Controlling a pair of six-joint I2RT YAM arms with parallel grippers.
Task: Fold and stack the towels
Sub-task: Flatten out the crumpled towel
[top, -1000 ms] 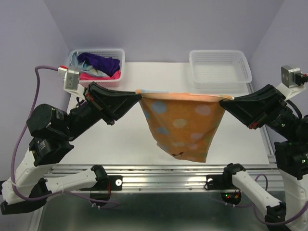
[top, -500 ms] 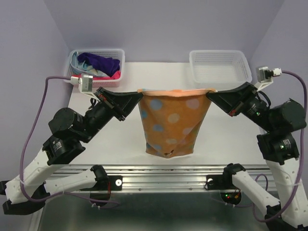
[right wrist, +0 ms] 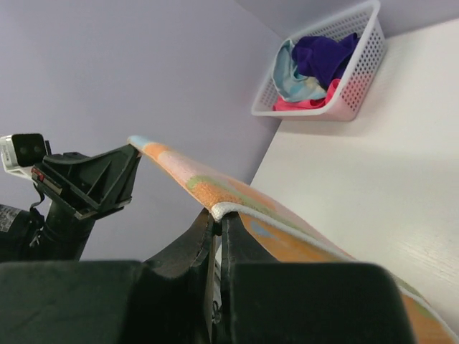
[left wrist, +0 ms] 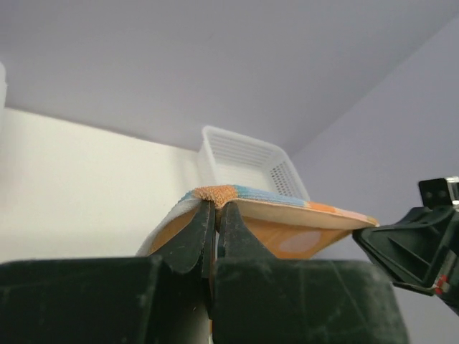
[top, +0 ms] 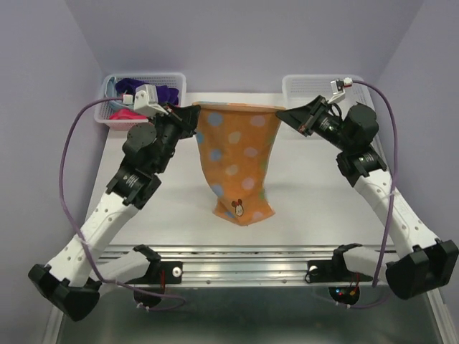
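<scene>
An orange towel with pale blue and white spots hangs stretched between both grippers over the far half of the table. My left gripper is shut on its top left corner, seen up close in the left wrist view. My right gripper is shut on the top right corner. The towel's lower end, with a small dark mark, narrows toward the table's middle; whether it touches the table I cannot tell. More towels, dark purple, pink-red and light blue, lie bunched in the left basket.
The white mesh basket holding the bunched towels stands at the far left corner. A second white mesh basket stands at the far right, just behind the right gripper. Purple walls close in the back and sides. A metal rail runs along the near edge.
Both arms have reached toward the far side and drawn closer together, carrying the orange towel back. Its top edge is now shorter and near the baskets.
</scene>
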